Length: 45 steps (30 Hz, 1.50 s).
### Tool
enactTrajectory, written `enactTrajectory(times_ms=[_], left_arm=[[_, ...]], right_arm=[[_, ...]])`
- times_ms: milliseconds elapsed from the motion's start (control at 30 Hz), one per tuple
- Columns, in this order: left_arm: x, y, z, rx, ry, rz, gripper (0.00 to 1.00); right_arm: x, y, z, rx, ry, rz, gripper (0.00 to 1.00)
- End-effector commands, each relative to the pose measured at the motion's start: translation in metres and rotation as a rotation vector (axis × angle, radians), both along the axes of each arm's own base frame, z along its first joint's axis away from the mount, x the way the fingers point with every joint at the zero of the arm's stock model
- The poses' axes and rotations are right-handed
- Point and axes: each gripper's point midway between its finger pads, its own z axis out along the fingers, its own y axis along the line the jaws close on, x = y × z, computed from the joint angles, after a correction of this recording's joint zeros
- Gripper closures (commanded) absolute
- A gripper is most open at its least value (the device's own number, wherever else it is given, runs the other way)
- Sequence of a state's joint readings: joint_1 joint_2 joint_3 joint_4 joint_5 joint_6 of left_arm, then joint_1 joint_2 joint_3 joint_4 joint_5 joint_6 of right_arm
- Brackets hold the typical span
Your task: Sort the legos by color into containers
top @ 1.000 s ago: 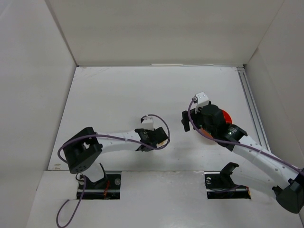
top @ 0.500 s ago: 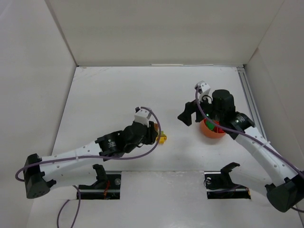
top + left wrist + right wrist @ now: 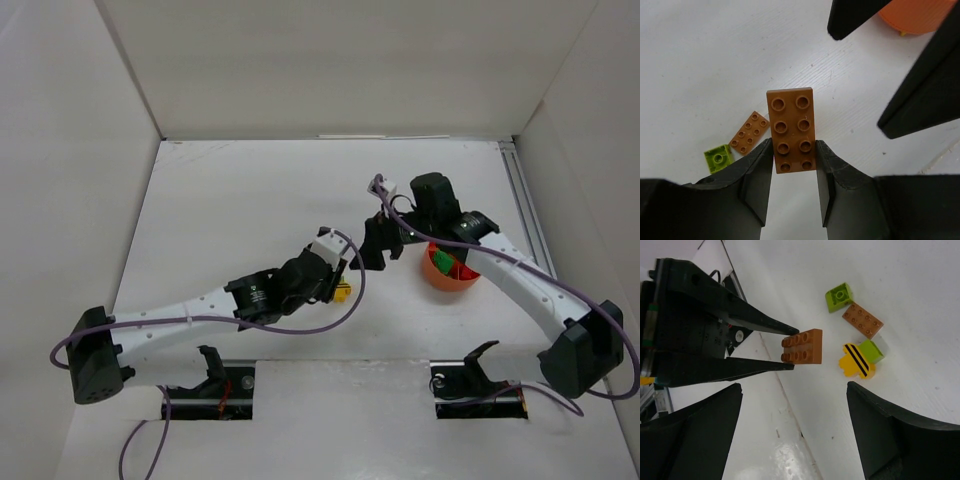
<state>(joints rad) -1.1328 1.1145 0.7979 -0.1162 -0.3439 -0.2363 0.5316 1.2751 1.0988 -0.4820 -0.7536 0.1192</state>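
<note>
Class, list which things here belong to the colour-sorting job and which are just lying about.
Belong to the job:
brown brick, held in the left gripper
brown plate
lime brick
yellow striped piece
orange bowl

Just there:
metal rail
back wall

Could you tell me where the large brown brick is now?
The brown brick is pinched in the left gripper, centre of the left wrist view, facing the open right gripper.

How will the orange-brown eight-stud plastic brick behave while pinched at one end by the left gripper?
Probably stiff: the orange-brown plastic brick juts straight from the left gripper without sagging. Smooth sides, held only at one end, might let it slip or pivot. Flat-faced, it likely won't roll.
</note>
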Motion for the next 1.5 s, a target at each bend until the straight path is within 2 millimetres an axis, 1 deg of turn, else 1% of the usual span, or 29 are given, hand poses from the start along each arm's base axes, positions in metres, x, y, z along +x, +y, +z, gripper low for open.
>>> enactTrajectory(times_ms=[0,67,133,233,333,367,433,467,533,567,600,700,767,800,833,933,967,1000,1067,1100,1167,1200,1233,1267,1300,1333,1400,1433,1467], left_arm=[[0.005,-0.011,0.036,-0.057,-0.078,-0.022,0.76],[0.005,-0.014,0.038,-0.061,-0.086,-0.036,0.76],[0.004,-0.016,0.040,-0.067,-0.092,-0.049,0.76],[0.005,-0.017,0.047,-0.087,-0.110,-0.052,0.76],[0.004,-0.018,0.047,-0.089,-0.106,-0.060,0.76],[0.004,-0.018,0.047,-0.089,-0.106,-0.060,0.76],[0.004,-0.018,0.047,-0.089,-0.106,-0.060,0.76],[0.004,-0.018,0.047,-0.089,-0.106,-0.060,0.76],[0.001,-0.019,0.051,-0.099,-0.110,-0.069,0.77],[0.001,-0.019,0.051,-0.100,-0.110,-0.069,0.77],[0.003,-0.018,0.051,-0.096,-0.116,-0.057,0.77],[0.004,-0.015,0.052,-0.101,-0.126,-0.043,0.77],[0.005,-0.016,0.054,-0.110,-0.130,-0.043,0.77],[0.007,-0.014,0.054,-0.106,-0.135,-0.029,0.77],[0.008,-0.013,0.055,-0.104,-0.140,-0.018,0.77],[0.012,-0.013,0.059,-0.119,-0.156,0.000,0.67],[0.012,-0.013,0.059,-0.119,-0.156,0.000,0.57],[0.012,-0.013,0.064,-0.136,-0.164,0.000,0.51],[0.012,-0.013,0.064,-0.136,-0.164,0.000,0.34],[0.012,-0.013,0.070,-0.154,-0.172,0.001,0.24],[0.010,-0.011,0.066,-0.161,-0.166,0.005,0.14],[0.009,-0.008,0.064,-0.161,-0.166,0.005,0.09],[0.008,-0.007,0.068,-0.178,-0.166,0.009,0.00],[0.008,-0.007,0.068,-0.179,-0.166,0.009,0.00],[0.007,-0.005,0.069,-0.200,-0.155,0.018,0.00],[0.008,-0.002,0.073,-0.215,-0.158,0.042,0.00],[0.015,0.011,0.072,-0.230,-0.166,0.131,0.00],[0.017,0.016,0.076,-0.270,-0.151,0.186,0.00],[0.018,0.022,0.068,-0.264,-0.134,0.223,0.00]], right_arm=[[-0.003,0.007,0.012,0.019,0.009,0.031,0.11],[0.005,0.009,0.001,-0.003,0.031,0.004,0.13],[0.011,0.011,-0.001,-0.004,0.031,-0.007,0.19],[0.016,0.019,-0.004,0.031,0.051,-0.012,0.20],[0.020,0.026,-0.006,0.054,0.077,-0.006,0.24],[0.022,0.027,-0.004,0.062,0.066,-0.005,0.27],[0.023,0.033,-0.009,0.063,0.090,-0.007,0.31],[0.024,0.033,-0.009,0.063,0.090,-0.007,0.31],[0.028,0.037,-0.010,0.070,0.088,0.001,0.41],[0.027,0.037,-0.010,0.072,0.096,-0.002,0.44],[0.025,0.039,-0.010,0.071,0.097,0.007,0.52],[0.022,0.042,-0.005,0.095,0.092,0.035,0.65],[0.020,0.043,-0.003,0.108,0.090,0.052,0.86],[0.019,0.043,0.004,0.126,0.070,0.062,0.95],[0.017,0.044,0.005,0.130,0.072,0.070,1.00],[0.015,0.043,0.009,0.137,0.051,0.087,1.00],[0.018,0.041,0.009,0.137,0.050,0.078,1.00],[0.016,0.039,0.011,0.137,0.038,0.082,1.00],[0.027,0.031,0.014,0.137,0.023,0.042,1.00],[0.030,0.028,0.014,0.137,0.022,0.032,1.00],[0.037,0.019,0.024,0.143,-0.025,-0.004,1.00],[0.044,0.010,0.030,0.149,-0.053,-0.031,1.00],[0.046,0.004,0.031,0.147,-0.052,-0.049,1.00],[0.052,-0.003,0.032,0.140,-0.069,-0.072,1.00],[0.062,-0.018,0.034,0.138,-0.071,-0.121,1.00],[0.064,-0.030,0.032,0.118,-0.090,-0.151,1.00],[0.078,-0.053,0.030,0.072,-0.117,-0.250,1.00],[0.091,-0.075,0.030,0.045,-0.131,-0.335,1.00],[0.092,-0.092,0.029,0.005,-0.141,-0.392,1.00]])
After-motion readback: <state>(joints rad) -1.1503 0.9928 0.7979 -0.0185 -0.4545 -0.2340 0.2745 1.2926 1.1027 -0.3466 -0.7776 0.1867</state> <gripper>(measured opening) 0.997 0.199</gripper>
